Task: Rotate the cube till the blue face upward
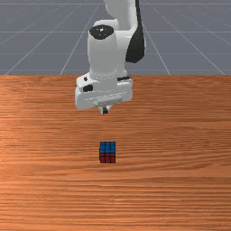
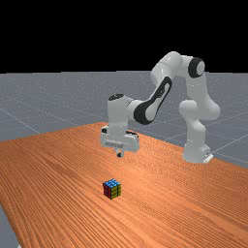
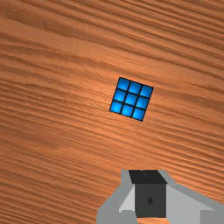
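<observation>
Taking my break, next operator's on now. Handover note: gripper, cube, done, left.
Gripper: shut, holding nothing, raised above the table and clear of the cube.
Cube: flat on the table; red face toward the front view's camera.
Done: blue face is up, as the task asks.
Left: no rotation that I can see; I'd leave the cube alone.
</observation>
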Action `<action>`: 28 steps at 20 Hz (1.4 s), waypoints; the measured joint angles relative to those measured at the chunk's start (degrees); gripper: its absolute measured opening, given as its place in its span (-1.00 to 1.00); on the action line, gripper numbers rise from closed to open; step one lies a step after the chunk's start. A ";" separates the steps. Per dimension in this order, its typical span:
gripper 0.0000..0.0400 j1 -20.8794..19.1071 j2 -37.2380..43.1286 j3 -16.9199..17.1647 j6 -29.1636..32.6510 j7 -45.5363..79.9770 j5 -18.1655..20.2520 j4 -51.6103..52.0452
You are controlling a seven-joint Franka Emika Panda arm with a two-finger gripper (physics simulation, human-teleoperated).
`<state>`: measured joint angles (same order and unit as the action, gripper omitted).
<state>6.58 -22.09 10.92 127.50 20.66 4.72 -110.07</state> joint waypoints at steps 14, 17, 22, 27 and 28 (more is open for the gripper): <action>-1.00 -0.04 -8.97 1.35 -0.55 15.97 5.02 10.22; -1.00 -1.58 -16.26 0.47 -3.19 15.84 6.33 16.64; -1.00 -1.82 -20.78 -1.01 -3.40 15.61 7.46 18.76; -0.99 -0.93 -22.75 -2.26 -3.41 15.79 7.98 20.60; -1.00 -1.00 -23.06 -2.25 -3.44 15.76 7.96 21.20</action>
<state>5.58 -45.15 8.66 124.06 36.43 12.67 -88.87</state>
